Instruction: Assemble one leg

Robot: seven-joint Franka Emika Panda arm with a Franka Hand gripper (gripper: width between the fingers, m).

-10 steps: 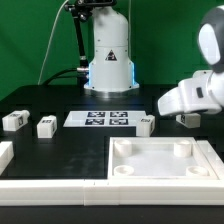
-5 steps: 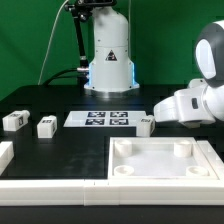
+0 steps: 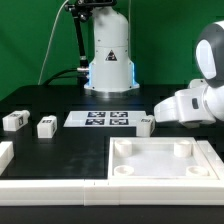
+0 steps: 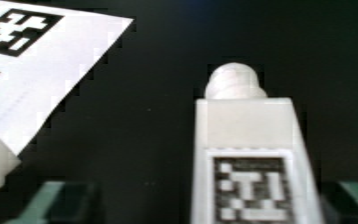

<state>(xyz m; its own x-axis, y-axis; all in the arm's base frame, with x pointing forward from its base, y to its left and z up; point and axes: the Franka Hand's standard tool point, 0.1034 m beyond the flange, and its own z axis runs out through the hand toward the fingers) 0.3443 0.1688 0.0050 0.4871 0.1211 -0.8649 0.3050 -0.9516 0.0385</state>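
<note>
In the wrist view a white leg [image 4: 247, 140] lies on the black table, with a round peg on one end and a black-and-white tag on its upper face. My gripper [image 4: 204, 205] is open. Its dark fingers [image 4: 51, 200] stand wide apart on either side of the leg's tagged end and do not touch it. In the exterior view this leg [image 3: 146, 125] lies right of the leg beside the marker board, under the arm's white hand [image 3: 185, 105]. Two more legs [image 3: 14, 121] [image 3: 46, 126] lie at the exterior view's left.
The marker board [image 3: 108, 119] lies flat in front of the robot base and shows in the wrist view [image 4: 43, 60]. A large white square tray-like piece [image 3: 165, 178] lies in front at the exterior view's right. A long white strip [image 3: 50, 188] runs along the front edge.
One second ago the hand was farther to the exterior view's right; it moved left and down to the leg now under it. It has held still for the last half second.
</note>
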